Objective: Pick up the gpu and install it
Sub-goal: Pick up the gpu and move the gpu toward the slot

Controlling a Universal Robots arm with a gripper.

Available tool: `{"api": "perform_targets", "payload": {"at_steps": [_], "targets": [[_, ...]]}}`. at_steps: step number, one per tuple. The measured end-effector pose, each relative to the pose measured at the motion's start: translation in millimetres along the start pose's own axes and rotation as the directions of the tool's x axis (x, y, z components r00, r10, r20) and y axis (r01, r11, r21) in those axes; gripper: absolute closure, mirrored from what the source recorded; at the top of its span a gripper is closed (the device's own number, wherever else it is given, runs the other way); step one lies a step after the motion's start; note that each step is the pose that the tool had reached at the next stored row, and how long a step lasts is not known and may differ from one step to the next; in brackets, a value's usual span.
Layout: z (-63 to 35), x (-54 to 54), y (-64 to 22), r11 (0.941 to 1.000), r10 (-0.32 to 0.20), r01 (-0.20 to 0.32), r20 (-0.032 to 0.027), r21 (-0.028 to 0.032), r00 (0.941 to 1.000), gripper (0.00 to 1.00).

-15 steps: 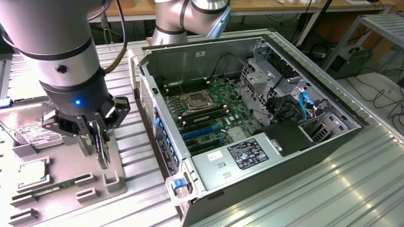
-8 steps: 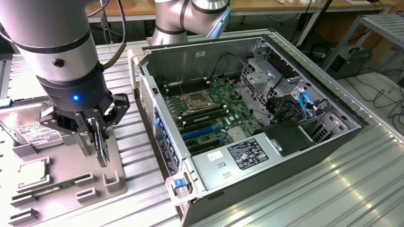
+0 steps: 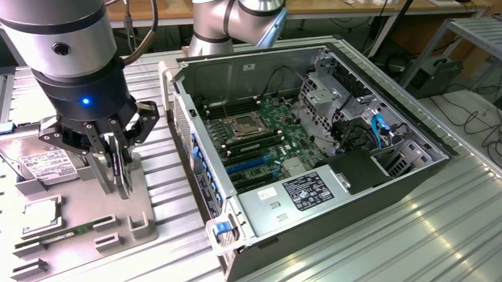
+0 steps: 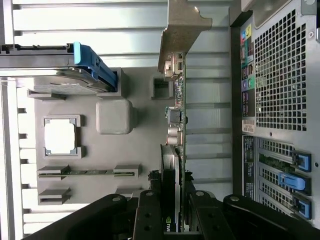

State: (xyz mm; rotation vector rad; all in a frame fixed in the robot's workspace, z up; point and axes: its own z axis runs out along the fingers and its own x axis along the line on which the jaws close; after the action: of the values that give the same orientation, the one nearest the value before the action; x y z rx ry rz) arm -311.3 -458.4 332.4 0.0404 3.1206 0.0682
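The gpu (image 3: 120, 170) is a thin black card held on edge, upright over the grey fixture plate (image 3: 145, 202) at the exterior view's left. My gripper (image 3: 116, 160) is shut on it from above, one finger on each face. In the wrist view the gpu (image 4: 178, 125) runs edge-on away from my gripper (image 4: 174, 202), its pale metal bracket (image 4: 181, 30) at the far end. I cannot tell whether the card's lower edge still touches the plate. The open computer case (image 3: 182, 106) lies on its side to the exterior view's right, with the motherboard (image 3: 271, 132) and its blue expansion slots (image 3: 249, 165) exposed.
The fixture plate also holds a silver hard drive (image 3: 43, 164), a square processor (image 3: 39, 214) and a green memory stick (image 3: 67, 232). In the wrist view the case's perforated rear panel (image 4: 280, 75) and blue slot latches (image 4: 295, 182) lie close beside the card.
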Motion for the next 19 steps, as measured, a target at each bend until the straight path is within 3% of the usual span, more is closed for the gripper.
{"api": "perform_targets", "payload": {"at_steps": [5, 19], "targets": [[-12.3, -0.4, 0.6, 1.0, 0.0, 0.0, -0.0004, 0.0, 1.0, 0.73], [-29.5, -0.9, 1.3, 1.0, 0.0, 0.0, -0.0011, 0.0, 1.0, 0.73]]}}
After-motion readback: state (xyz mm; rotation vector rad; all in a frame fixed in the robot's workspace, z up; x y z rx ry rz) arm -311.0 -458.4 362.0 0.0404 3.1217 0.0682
